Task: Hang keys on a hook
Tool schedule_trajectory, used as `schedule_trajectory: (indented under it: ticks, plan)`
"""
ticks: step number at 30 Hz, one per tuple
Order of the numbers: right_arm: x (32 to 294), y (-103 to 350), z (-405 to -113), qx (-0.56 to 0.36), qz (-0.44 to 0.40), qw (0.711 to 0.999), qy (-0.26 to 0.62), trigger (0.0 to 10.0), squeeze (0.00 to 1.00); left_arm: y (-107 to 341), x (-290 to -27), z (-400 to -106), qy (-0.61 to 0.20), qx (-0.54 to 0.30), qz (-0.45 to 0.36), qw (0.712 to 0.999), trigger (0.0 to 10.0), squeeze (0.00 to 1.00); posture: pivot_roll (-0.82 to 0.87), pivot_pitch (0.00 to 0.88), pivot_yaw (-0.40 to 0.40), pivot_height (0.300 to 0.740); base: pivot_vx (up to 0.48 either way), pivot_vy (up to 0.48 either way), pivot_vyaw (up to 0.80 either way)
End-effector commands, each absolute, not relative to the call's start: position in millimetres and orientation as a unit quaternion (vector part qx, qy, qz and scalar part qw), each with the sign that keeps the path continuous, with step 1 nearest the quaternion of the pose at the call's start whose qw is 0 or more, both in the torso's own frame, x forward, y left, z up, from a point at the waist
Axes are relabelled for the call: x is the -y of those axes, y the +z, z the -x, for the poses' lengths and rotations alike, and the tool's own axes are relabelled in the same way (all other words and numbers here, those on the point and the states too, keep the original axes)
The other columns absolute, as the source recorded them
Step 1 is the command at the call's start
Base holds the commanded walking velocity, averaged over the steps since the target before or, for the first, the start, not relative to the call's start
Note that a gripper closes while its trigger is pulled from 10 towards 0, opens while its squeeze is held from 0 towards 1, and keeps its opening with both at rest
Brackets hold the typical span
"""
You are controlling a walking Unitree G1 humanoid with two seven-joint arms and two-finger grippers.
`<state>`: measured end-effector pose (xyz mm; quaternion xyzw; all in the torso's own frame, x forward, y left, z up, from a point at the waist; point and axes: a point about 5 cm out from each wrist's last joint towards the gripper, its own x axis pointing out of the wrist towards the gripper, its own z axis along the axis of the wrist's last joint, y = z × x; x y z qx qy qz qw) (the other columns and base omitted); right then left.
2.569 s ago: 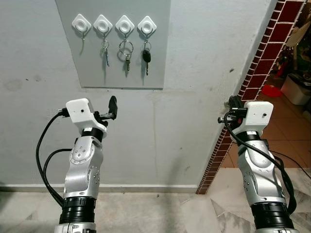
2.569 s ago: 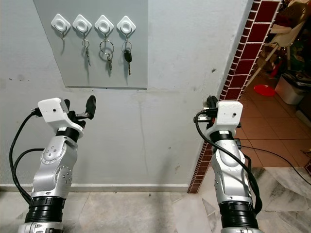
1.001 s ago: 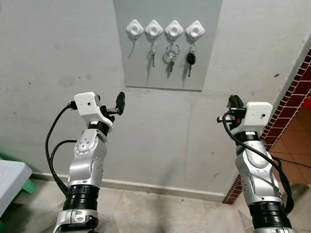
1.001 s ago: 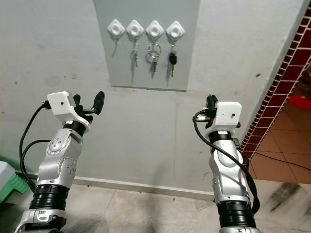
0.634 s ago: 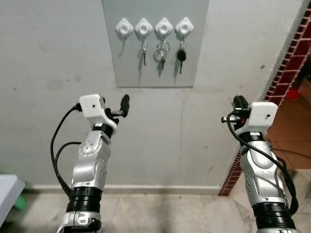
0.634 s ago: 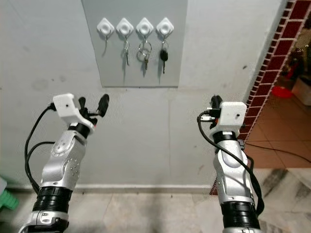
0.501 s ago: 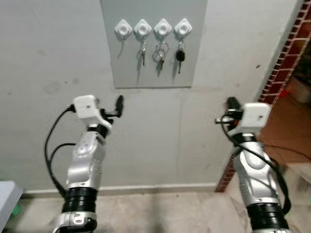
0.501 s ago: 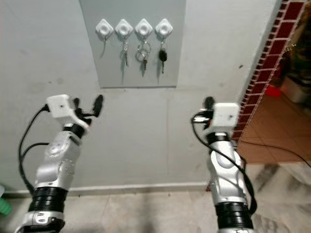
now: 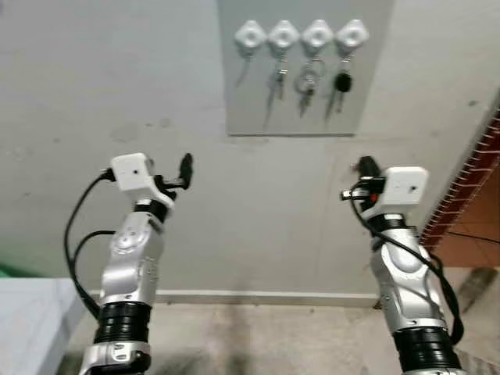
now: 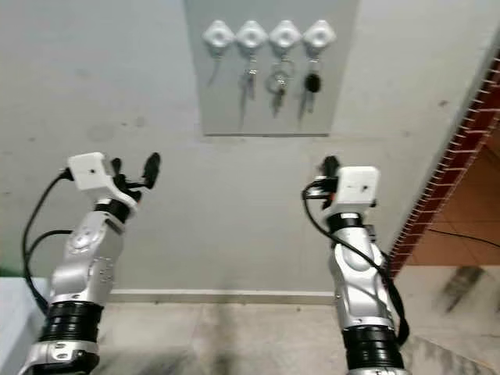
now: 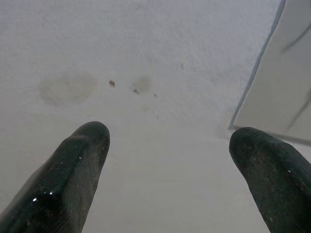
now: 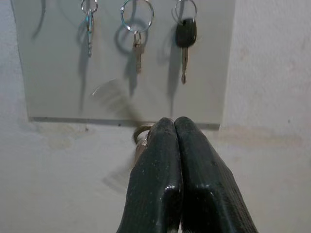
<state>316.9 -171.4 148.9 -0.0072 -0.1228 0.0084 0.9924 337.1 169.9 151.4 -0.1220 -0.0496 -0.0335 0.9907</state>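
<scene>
On the grey wall panel (image 9: 305, 70): four white hooks (image 9: 301, 35), three bearing keys
Right gripper (image 12: 174, 127), below the panel, fingers pressed together on a blurred key ring (image 12: 141, 132); left gripper (image 11: 167, 145) spread before bare plaster wall (image 9: 94, 78); brick edging (image 9: 469, 187) at right

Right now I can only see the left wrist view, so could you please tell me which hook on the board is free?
Observer: The leftmost hook on the grey board is bare; the other three carry hung keys.
Operator: Thank you. Is the right end effector holding anything?
Observer: The right end effector is shut, and a blurred key ring shows beside its fingertips in the right wrist view.
Operator: And where does it sit relative to the board?
Observer: It is raised below the board's right part, lower than the hooks.
</scene>
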Motion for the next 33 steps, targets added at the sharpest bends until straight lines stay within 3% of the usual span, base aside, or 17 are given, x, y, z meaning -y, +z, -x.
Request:
schedule_trajectory:
  ticks: [1,10,25,33]
  plan:
    - [178,152,-317,0.127,0.008,0.992,-0.003,10.0,0.0,155,-162,-338,-0.048,0.052,0.124,0.99,10.0,0.0,0.01,0.0,0.038,0.74,0.0,0.412,0.0]
    - [178,152,-317,0.126,0.007,0.992,-0.002,10.0,0.0,155,-162,-338,-0.046,0.051,0.123,0.99,10.0,0.0,0.01,0.0,0.037,0.74,0.0,0.407,0.0]
    - [179,151,-316,0.123,0.009,0.992,-0.001,10.0,0.0,156,-162,-338,-0.035,0.048,0.12,0.991,10.0,0.0,0.01,0.0,0.034,0.74,0.0,0.0,0.0]
    - [180,168,-312,0.173,-0.004,0.985,0.0,10.0,0.0,159,-162,-338,-0.037,0.051,0.115,0.991,10.0,0.0,0.01,0.0,0.032,0.74,0.0,0.0,0.0]
